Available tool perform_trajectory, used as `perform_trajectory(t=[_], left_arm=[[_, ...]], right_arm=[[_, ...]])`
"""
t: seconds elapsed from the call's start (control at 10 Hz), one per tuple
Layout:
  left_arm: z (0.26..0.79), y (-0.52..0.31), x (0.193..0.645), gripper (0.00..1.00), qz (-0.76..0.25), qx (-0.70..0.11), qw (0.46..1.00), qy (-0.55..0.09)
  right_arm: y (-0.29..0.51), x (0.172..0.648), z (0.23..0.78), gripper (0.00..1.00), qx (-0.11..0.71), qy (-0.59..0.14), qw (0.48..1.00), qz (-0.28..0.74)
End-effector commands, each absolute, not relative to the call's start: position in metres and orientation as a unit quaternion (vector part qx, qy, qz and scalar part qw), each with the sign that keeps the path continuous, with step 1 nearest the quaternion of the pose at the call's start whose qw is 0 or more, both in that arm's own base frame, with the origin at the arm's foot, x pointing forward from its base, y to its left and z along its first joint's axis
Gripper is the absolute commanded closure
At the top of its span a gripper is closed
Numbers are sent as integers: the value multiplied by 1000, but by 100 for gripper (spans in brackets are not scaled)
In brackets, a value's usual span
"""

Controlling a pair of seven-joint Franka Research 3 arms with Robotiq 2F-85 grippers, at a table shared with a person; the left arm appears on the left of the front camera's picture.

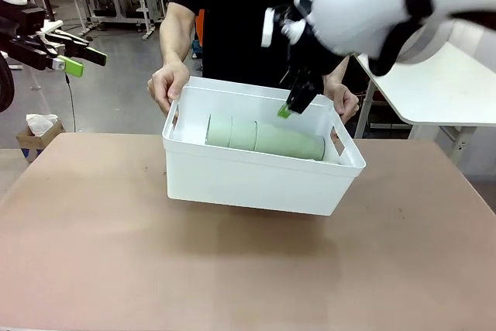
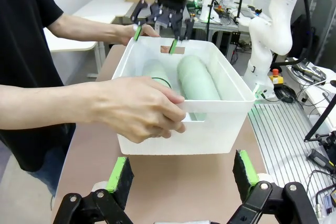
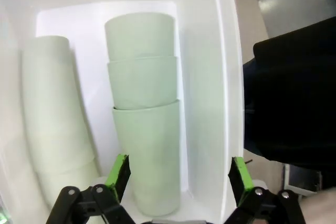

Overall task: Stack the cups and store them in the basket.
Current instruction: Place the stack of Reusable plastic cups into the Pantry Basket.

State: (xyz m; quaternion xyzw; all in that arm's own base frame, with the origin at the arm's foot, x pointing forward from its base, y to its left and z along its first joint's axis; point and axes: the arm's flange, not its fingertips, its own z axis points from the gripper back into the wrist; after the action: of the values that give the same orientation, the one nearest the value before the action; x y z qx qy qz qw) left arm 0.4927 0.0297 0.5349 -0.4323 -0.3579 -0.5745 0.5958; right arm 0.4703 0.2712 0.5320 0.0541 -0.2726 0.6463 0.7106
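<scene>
**Cups lying stacked in the lifted basket**

Looking across the table (image 1: pixel 93 269), we saw the basket (image 1: pixel 256 180) held by a person, one hand (image 1: pixel 167 87) on its left end and the other hand (image 1: pixel 345 98) on its right end. Its near edge seemed raised a little off the tabletop, with a shadow beneath. Inside lay the cups (image 1: pixel 263 137) on their sides, nested into stacks. In the right wrist view we counted one stack of three cups (image 3: pixel 144 108) along the wall nearest the person, and a second stack (image 3: pixel 52 129) beside it; how many cups the second held we could not tell.

The right gripper (image 1: pixel 291 106) hung over the far right part of the basket, just above the cups, its fingers spread apart and holding nothing. From its own camera the green pads (image 3: pixel 119 174) stood wide on either side of the nearer stack's end without touching it.

The left gripper (image 1: pixel 74 56) was off at the left, well apart from the basket and above the table's level. From its wrist view its pads (image 2: pixel 118 174) stood wide apart, empty, facing the basket's end where the person's hand (image 2: pixel 139 111) gripped the handle slot.
</scene>
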Motion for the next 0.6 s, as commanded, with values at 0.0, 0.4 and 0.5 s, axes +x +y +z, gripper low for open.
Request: perform_trajectory(t=[0.0, 0.4, 0.5], left_arm=[[537, 29, 491, 0, -577, -431, 598, -351], [537, 29, 491, 0, -577, -431, 598, -351], [537, 29, 491, 0, -577, -431, 598, -351]], right_arm=[[231, 466, 555, 0, 108, -299, 704, 635], [112, 461, 593, 0, 245, -398, 689, 555], [84, 461, 594, 0, 277, -419, 679, 536]])
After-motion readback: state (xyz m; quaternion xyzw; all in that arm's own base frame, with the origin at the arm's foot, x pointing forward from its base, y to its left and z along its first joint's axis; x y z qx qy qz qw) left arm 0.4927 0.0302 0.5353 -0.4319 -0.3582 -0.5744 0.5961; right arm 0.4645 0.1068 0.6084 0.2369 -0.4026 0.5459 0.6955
